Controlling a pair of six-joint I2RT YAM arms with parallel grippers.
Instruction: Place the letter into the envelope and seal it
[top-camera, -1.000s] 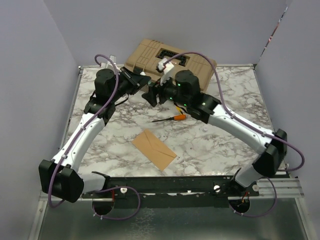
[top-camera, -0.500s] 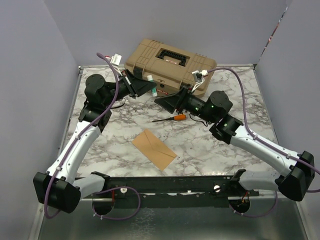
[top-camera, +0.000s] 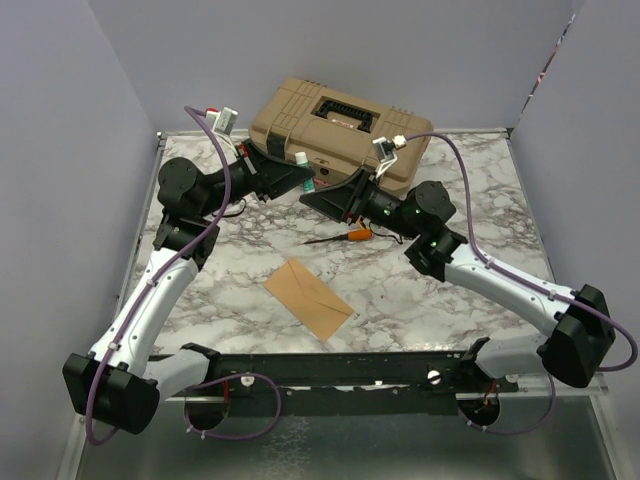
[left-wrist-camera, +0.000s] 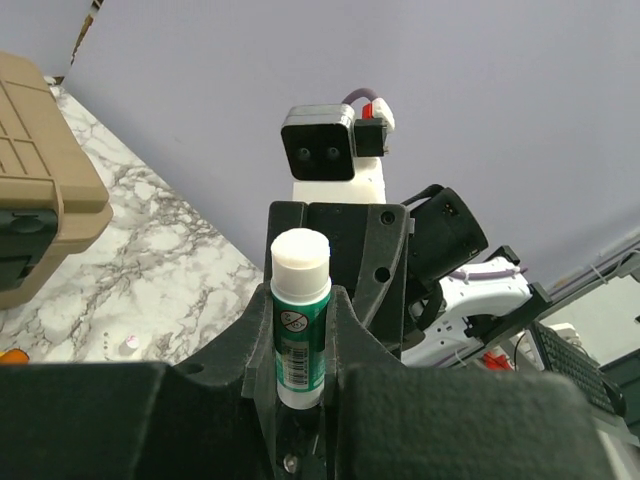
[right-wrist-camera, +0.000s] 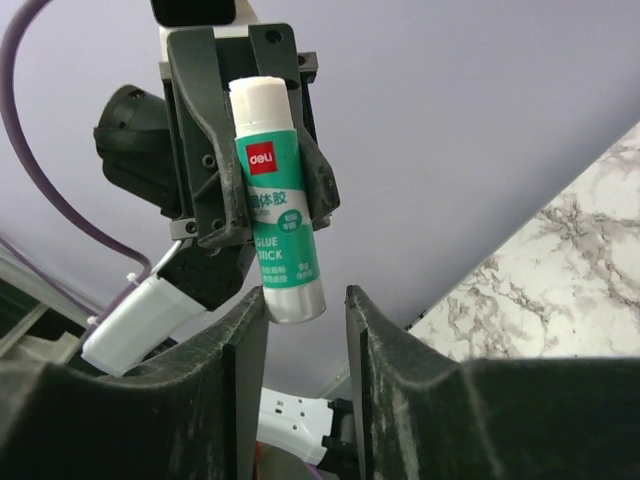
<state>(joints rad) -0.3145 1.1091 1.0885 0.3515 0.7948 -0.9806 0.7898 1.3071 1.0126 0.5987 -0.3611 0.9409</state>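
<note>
Brown kraft envelope (top-camera: 308, 297) flat mid tabletop, long axis far-left to near-right, near of both arms. No letter in view. My left fingers (left-wrist-camera: 238, 348) clamp glue stick (right-wrist-camera: 277, 228) mid-body, off tabletop. My right fingers (right-wrist-camera: 376, 335) spread, gap facing stick, not touching.

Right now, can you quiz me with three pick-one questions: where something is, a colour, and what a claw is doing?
1. Where is the envelope?
A flat on the table; B leaning on the wall; C in the air.
2. What colour is the glue stick's label?
A red; B green; C yellow.
3. What is the left gripper doing?
A open and empty; B shut on the glue stick; C shut on the envelope.
Answers: 1 A, it lies on the marble between the arms. 2 B, green shows under the white cap. 3 B, its jaws clamp the stick.
</note>
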